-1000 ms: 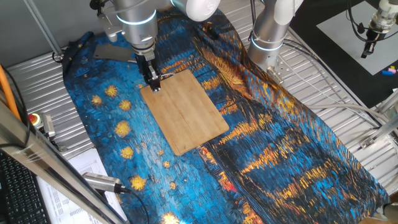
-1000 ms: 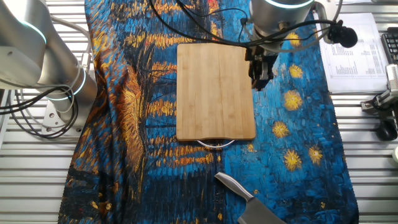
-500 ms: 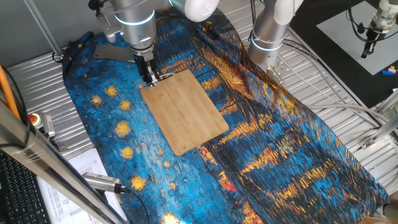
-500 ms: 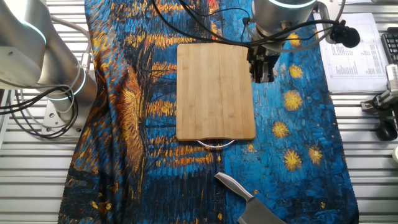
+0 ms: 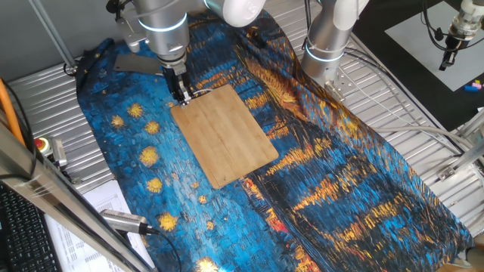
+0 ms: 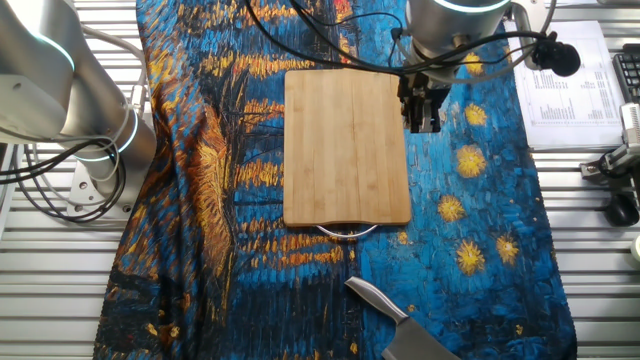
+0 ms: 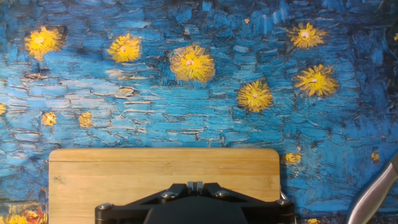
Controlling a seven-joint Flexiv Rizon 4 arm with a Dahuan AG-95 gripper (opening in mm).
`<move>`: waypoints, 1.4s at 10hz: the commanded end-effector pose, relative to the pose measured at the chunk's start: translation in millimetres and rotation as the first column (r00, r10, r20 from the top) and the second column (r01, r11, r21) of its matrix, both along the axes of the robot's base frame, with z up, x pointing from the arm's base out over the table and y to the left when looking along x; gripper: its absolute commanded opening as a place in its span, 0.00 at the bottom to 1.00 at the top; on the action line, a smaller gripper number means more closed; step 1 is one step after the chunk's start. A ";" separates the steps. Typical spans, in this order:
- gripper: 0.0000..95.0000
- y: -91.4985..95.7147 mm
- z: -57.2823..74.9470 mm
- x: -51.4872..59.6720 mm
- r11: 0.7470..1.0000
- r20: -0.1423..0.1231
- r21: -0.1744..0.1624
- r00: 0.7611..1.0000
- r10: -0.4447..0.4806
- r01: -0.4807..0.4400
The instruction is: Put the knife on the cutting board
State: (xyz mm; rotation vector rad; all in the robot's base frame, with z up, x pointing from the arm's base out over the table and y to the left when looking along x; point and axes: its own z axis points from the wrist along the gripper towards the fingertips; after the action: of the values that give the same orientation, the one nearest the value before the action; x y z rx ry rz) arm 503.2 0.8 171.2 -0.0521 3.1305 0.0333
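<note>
The cutting board (image 5: 227, 136) lies flat on the blue painted cloth; it also shows in the other fixed view (image 6: 345, 150) and in the hand view (image 7: 124, 180). Its wire loop (image 6: 347, 231) points toward the knife. The knife (image 6: 395, 318) lies on the cloth beyond the loop end, partly cut off by the frame; in one fixed view its grey blade (image 5: 140, 64) lies behind the arm, and its handle (image 7: 375, 194) shows in the hand view. My gripper (image 5: 183, 96) hovers over the board's long edge (image 6: 421, 118), shut and empty, its tips together (image 7: 195, 185).
A second arm's base (image 5: 325, 45) stands on the far side of the cloth (image 6: 95, 125). Papers (image 6: 570, 85) and a tool (image 6: 620, 160) lie off the cloth's edge. A red stop button (image 5: 41, 143) sits on the metal table.
My gripper has moved a little along the board's edge and slightly away from it over the last second; in the last half second it has barely moved. Board and knife are unmoved.
</note>
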 end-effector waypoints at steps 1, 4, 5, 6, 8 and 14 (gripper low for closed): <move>0.00 0.0 0.3 -0.5 1.000 -0.001 0.000 1.000 0.001 -0.001; 0.00 0.0 0.3 -0.5 1.000 -0.002 0.000 1.000 0.003 -0.003; 0.00 0.0 0.3 -0.5 1.000 -0.004 0.000 1.000 0.004 -0.004; 0.00 -0.1 0.3 -0.6 1.000 -0.006 0.000 1.000 0.006 -0.006; 0.00 -0.9 0.7 -0.7 1.000 -0.011 0.000 1.000 0.017 -0.017; 0.00 -11.3 -0.1 -0.5 1.000 -0.121 -0.005 0.993 -0.004 0.003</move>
State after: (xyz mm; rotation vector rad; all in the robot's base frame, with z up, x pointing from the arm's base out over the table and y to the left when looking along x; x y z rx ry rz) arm 504.1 -9.8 170.7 -0.0547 3.2449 0.0303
